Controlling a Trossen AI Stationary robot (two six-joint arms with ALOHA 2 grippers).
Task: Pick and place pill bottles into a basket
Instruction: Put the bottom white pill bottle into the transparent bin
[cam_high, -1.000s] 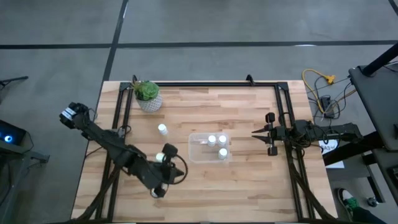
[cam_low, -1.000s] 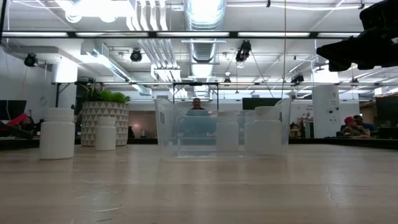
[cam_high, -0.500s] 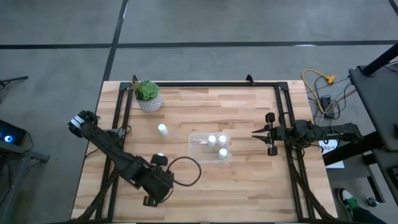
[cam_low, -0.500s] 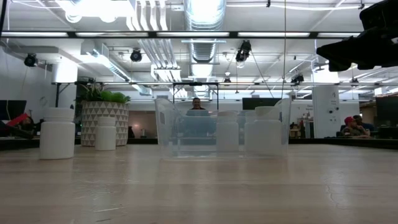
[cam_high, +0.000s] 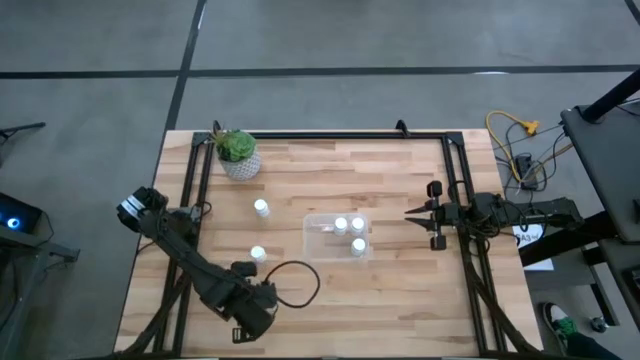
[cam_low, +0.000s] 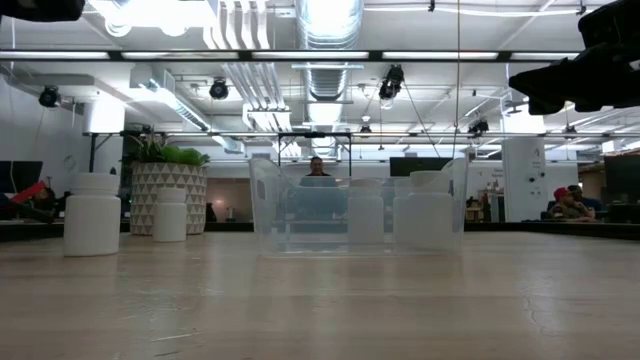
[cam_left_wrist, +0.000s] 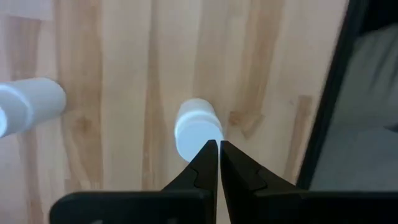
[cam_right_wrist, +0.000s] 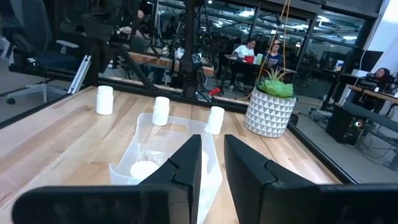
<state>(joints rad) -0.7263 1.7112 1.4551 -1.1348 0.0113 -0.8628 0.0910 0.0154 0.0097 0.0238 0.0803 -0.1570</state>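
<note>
The pill bottles were small white cylinders with round white caps, all alike. Three stood inside the basket, a clear rectangular bin with rounded corners near the middle of the counter: two side by side and a third just beside them toward the counter's near edge. Through the basket's wall in the low view they appeared as pale upright shapes. Two more bottles stood on the bare wood to the basket's left, apart from it and from each other: one nearer the plant, the other nearer the left arm. A sixth could not be made out from above.

The left hand hung over the counter's near left part, its two dark fingers pressed together with nothing between them; in the left wrist view a bottle stood just past the fingertips, and another farther off. The right hand waited above the counter's right side, well apart from the basket, its fingers parted by a narrow gap and holding nothing.

A white patterned pot with a green plant stood at the far left corner. Black frame rails ran along the counter's edges. Nothing lay between the loose bottles and the basket. People sat at desks in the room beyond.
</note>
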